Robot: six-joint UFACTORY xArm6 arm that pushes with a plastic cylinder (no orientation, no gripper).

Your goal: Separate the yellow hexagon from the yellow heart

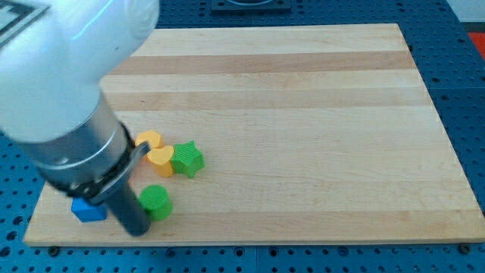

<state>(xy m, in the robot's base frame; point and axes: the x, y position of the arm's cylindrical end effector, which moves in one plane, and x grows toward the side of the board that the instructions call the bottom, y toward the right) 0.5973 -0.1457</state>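
**No fingers, only a rod: slide the hexagon off the heart**

Fingers there are none on this arm, so nothing opens, closes or holds anything. It ends in a dark rod, and my tip (140,232) rests on the counter (303,114) near the view's bottom edge. It sits between the blue block (89,210) on the view's left and the green round block (158,202) on the view's right, just beside the green one; I cannot tell whether they touch.

The yellow hexagon (150,139) lies above the tip, partly hidden by the arm's body. It appears to touch the yellow heart (161,158), which sits just to its lower right. The heart in turn is pressed against the green star (187,159).

As I judge it, the two yellow blocks are not yet parted. There is no gap between them to enter, so the push should run along their seam.

- Bring the tip up on the view's left of the pair, keeping clear of the green round block.
- Meet the hexagon on its lower-left face, well away from the heart.
- Push steadily toward the view's top right, where the counter is bare.
- An off-centre contact would spin the hexagon or drag the heart along.
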